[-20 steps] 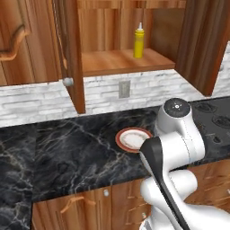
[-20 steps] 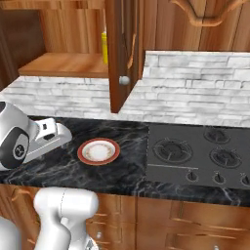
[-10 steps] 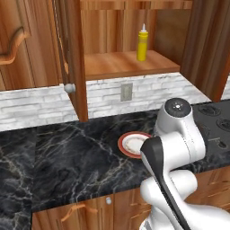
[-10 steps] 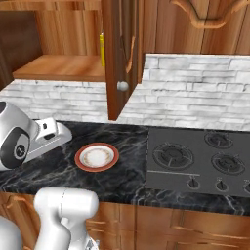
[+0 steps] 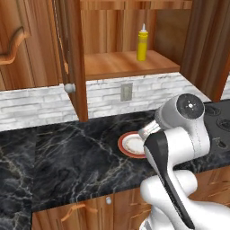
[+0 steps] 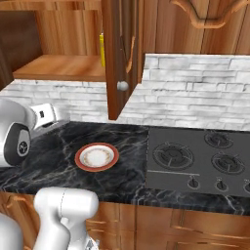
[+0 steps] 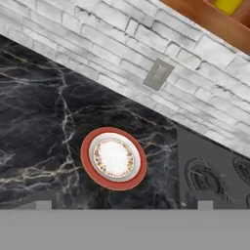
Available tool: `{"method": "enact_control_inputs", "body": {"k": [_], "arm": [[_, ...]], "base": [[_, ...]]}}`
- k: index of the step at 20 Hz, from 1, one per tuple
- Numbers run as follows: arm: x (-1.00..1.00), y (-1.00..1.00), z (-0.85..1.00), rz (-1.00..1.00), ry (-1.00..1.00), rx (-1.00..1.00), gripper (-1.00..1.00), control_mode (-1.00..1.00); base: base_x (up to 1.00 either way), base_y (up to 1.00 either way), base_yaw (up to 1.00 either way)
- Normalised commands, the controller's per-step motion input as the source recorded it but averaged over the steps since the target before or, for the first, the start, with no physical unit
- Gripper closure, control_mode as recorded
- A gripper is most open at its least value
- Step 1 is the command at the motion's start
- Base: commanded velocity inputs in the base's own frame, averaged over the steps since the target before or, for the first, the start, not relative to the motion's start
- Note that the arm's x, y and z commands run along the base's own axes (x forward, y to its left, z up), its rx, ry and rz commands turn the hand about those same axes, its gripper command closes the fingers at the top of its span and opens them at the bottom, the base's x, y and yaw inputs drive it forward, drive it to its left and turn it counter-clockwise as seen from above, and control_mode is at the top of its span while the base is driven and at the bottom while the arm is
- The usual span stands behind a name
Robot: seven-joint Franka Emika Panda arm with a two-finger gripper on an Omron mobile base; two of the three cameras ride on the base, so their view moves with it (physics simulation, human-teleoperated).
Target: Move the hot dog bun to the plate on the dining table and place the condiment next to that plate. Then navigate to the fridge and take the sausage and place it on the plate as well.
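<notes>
slim yellow squeeze bottle (image 5: 142, 42): upright on wooden cabinet shelf (image 5: 126, 65), mostly hidden by cabinet door (image 6: 117, 53) from the right | red-rimmed white plate (image 7: 113, 158): on black marble tabletop (image 5: 76, 161), partly behind arm | end effector: fingertips barely visible, spread wide, holding nothing

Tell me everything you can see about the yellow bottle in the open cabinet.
The condiment bottle is a slim yellow squeeze bottle with a pale pointed nozzle cap, and it looks like plastic. It stands upright on the wooden shelf of the open wall cabinet, toward the back and the right of the shelf in the left base view, above the grey wall outlet. Nothing else touches it. In the right base view the open cabinet door hides most of it, leaving a yellow strip.
</notes>
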Motion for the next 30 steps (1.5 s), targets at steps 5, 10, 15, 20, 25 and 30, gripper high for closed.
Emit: {"method": "enact_control_inputs", "body": {"k": [5,10,15,20,25,30], "arm": [[0.13,0.17,0.48,-0.01,-0.11,0.15,-1.00,-1.00],[0.01,0.05,0.54,-0.02,-0.28,0.32,-1.00,-1.00],[0.00,0.02,0.76,-0.11,-0.34,0.25,-1.00,-1.00],[0.00,-0.07,0.96,-0.12,-0.22,0.23,-1.00,-1.00],[0.22,-0.28,0.47,-0.02,-0.03,0.30,-1.00,-1.00],[0.59,-0.10,0.01,0.00,0.08,0.09,-1.00,-1.00]], "base": [[0.00,0.00,0.00],[0.00,0.00,0.00],[0.00,0.00,0.00],[0.00,0.00,0.00],[0.00,0.00,0.00],[0.00,0.00,0.00]]}}
